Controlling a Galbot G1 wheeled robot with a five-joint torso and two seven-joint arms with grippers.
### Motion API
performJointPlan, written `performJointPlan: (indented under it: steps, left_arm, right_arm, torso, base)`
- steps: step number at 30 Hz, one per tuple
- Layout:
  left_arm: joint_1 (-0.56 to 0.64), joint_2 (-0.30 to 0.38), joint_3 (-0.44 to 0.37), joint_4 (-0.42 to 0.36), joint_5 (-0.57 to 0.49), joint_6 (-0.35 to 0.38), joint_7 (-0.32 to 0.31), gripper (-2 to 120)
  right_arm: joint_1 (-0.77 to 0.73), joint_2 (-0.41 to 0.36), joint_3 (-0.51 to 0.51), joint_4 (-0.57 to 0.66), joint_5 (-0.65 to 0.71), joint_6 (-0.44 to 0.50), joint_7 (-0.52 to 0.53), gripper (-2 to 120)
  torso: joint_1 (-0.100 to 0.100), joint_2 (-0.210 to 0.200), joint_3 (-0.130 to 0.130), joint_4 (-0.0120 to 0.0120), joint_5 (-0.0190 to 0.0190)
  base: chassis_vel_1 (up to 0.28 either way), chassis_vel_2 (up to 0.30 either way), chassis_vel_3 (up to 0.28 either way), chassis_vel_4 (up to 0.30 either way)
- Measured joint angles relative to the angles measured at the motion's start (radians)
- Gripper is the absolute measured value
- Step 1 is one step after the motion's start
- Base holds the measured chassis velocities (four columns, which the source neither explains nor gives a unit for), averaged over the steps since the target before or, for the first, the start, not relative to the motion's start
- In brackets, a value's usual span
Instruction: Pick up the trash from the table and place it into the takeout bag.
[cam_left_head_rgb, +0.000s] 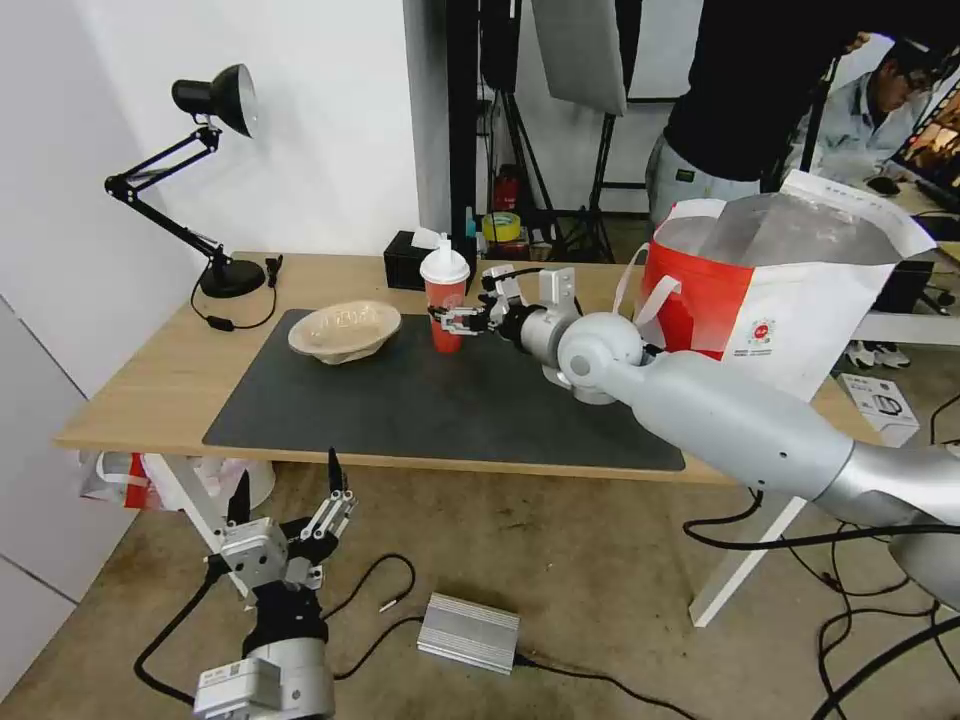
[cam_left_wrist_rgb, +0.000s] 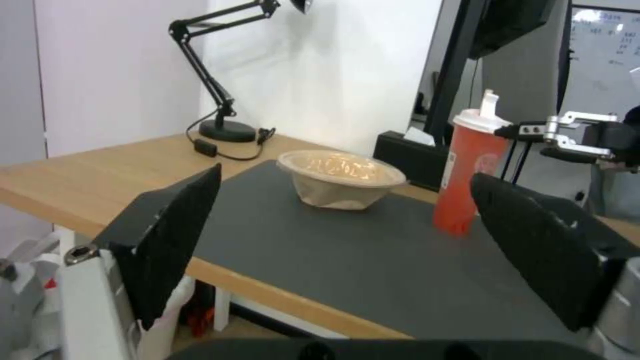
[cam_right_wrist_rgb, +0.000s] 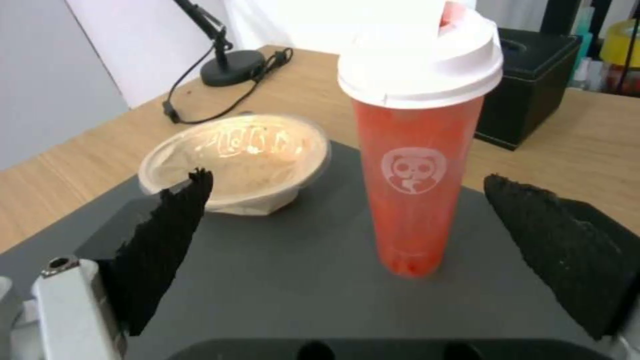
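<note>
Red cup (cam_left_head_rgb: 444, 300) stands upright on the grey mat (cam_left_head_rgb: 440, 400), mid-worktop (cam_left_head_rgb: 150, 380), white dome lid on top. Right gripper (cam_left_head_rgb: 452, 320) is at the cup's side, fingers spread and not yet touching; in the right wrist view the cup sits right of centre between the two black pads (cam_right_wrist_rgb: 167, 240), well short of them. Left gripper (cam_left_head_rgb: 290, 500) hangs low in front of the worktop edge, fingers released, idle.

Step in hand, by my read: grasp the cup. Push in further so the pads land on the mid-body, below the lid and above the base, then close gently, since the thin wall will likely dent and the lid could pop. Keep it vertical on the lift.

Clearance: pulp bowl (cam_left_head_rgb: 344, 330) is near on the cup's left, apart from it. Black tissue box (cam_left_head_rgb: 405, 262) sits just behind the cup, so no overshoot. Bag (cam_left_head_rgb: 790, 300) stands at the right end of the worktop, mouth open upward; its rim is well above cup height, so lift high before swinging across. Handles (cam_left_head_rgb: 640, 290) droop on the near side and are a snag risk.
</note>
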Motion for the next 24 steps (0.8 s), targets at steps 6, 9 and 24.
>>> performJointPlan:
  steps: [6, 9, 24]
  left_arm:
    - [-0.005, 0.001, 0.004, 0.006, -0.001, 0.000, 0.000, 100]
    - [-0.006, 0.003, 0.004, 0.007, -0.001, 0.000, 0.000, 100]
    - [-0.010, 0.002, 0.004, 0.011, -0.002, -0.004, -0.001, 100]
  right_arm:
    - [0.008, 0.017, -0.001, -0.039, -0.001, 0.000, -0.002, 100]
    - [0.010, 0.024, -0.001, -0.052, -0.001, 0.000, -0.003, 100]
    - [0.029, 0.061, 0.000, -0.118, -0.003, 0.000, -0.022, 100]
  torso:
    - [0.000, 0.000, 0.000, 0.0000, 0.0000]
    - [0.000, 0.000, 0.000, 0.0000, 0.0000]
    - [0.000, 0.000, 0.000, 0.0001, 0.0000]
  base:
    - [0.000, 0.000, 0.000, 0.000]
    - [0.000, 0.000, 0.000, 0.000]
    - [0.000, 0.000, 0.000, 0.000]
